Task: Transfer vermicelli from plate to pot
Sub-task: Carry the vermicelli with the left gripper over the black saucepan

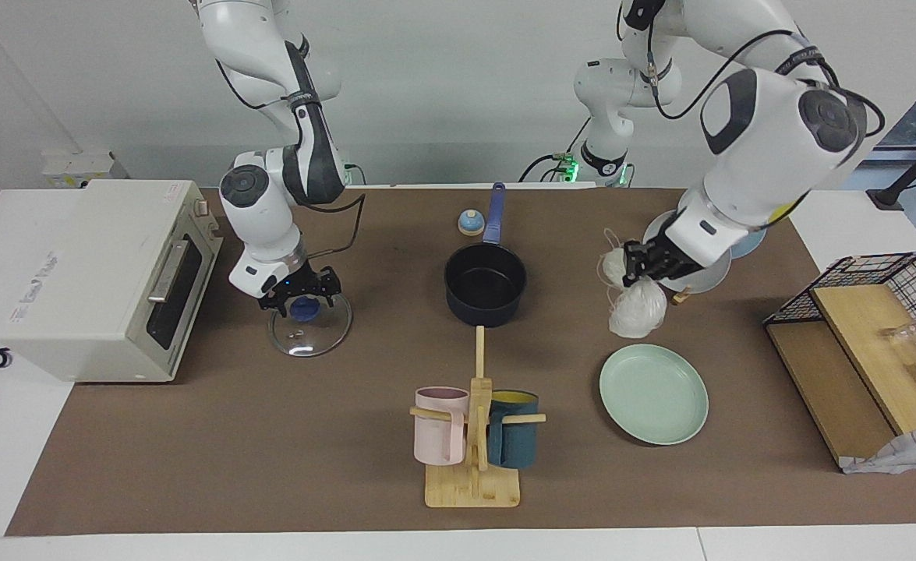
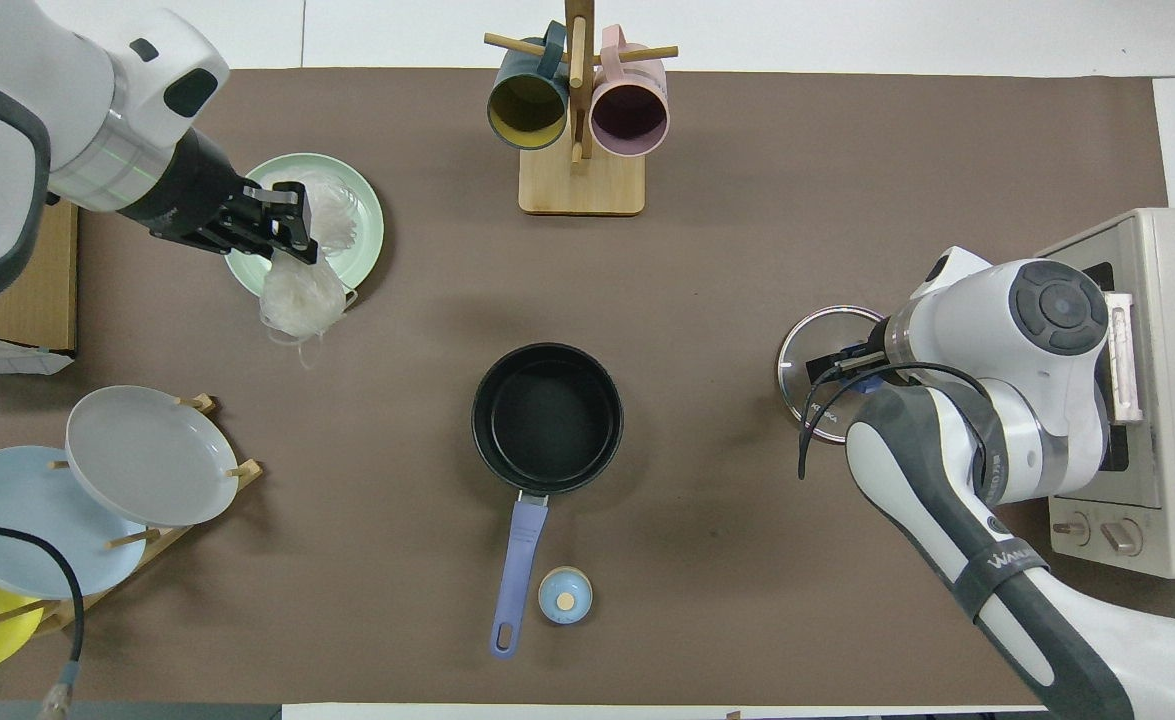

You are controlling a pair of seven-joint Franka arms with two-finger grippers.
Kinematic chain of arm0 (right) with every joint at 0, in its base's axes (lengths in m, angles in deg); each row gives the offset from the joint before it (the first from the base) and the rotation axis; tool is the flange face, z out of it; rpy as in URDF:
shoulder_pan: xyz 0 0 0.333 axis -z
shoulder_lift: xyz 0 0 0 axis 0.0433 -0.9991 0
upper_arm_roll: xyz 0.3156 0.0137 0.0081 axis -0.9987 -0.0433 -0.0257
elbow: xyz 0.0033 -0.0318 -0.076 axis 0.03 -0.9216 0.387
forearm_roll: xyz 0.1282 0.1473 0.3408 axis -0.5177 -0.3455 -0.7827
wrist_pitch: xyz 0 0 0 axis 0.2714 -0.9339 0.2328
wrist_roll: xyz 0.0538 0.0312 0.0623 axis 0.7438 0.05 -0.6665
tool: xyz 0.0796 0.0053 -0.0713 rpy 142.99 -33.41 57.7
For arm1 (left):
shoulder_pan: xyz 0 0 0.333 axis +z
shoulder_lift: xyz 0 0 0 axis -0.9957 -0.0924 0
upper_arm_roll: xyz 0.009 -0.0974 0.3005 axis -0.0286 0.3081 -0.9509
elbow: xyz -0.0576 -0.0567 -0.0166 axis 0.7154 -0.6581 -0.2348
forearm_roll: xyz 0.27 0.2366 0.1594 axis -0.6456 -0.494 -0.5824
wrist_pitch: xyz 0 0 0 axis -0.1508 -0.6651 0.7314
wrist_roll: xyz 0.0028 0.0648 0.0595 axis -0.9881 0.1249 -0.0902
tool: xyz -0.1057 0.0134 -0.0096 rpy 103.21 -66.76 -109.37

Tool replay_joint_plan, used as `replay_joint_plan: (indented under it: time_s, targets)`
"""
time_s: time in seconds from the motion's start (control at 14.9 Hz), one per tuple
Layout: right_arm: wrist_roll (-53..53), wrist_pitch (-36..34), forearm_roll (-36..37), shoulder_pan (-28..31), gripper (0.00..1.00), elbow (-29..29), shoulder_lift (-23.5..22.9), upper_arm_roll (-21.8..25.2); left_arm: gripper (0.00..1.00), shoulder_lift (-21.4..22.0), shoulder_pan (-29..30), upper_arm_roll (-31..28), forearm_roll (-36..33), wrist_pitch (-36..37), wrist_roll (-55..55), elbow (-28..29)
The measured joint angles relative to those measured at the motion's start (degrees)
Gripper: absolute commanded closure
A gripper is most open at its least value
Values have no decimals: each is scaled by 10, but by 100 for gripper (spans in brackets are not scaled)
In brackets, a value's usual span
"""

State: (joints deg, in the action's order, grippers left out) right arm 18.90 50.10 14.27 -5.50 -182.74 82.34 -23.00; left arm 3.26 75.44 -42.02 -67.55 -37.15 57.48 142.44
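Observation:
My left gripper (image 1: pixel 635 266) is shut on the vermicelli (image 1: pixel 638 308), a whitish tangle in two clumps that hangs from it in the air. It is over the edge of the mint-green plate (image 1: pixel 652 393). In the overhead view the gripper (image 2: pixel 285 228) and vermicelli (image 2: pixel 302 296) partly cover the plate (image 2: pixel 369 205). The plate is bare in the facing view. The dark pot (image 1: pixel 485 284) with its blue handle stands mid-table and is empty (image 2: pixel 547 415). My right gripper (image 1: pixel 302 294) is open just over the blue knob of a glass lid (image 1: pixel 309 331).
A toaster oven (image 1: pixel 107 276) stands at the right arm's end. A mug rack (image 1: pixel 475 436) with a pink and a teal mug stands farther from the robots than the pot. A plate rack (image 2: pixel 162 530) holds grey, blue and yellow plates. A small blue knob-like thing (image 1: pixel 470 224) lies beside the pot handle.

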Motion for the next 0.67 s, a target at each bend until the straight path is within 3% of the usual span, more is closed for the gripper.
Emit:
replay_joint_plan:
  time_s: [0.27,0.47,0.67]
  targets:
    - [-2,1,0,5,10,-3,-3,0,100,65,-96,6,20,-13,-105,91]
    - [-2,3,0,9,21,-4,-12,0,100,101,-184,9,23,-138,-167,230]
    - [-2,4,0,9,28,-4,-14,0,100,97,-224,8,24,-239,-184,323]
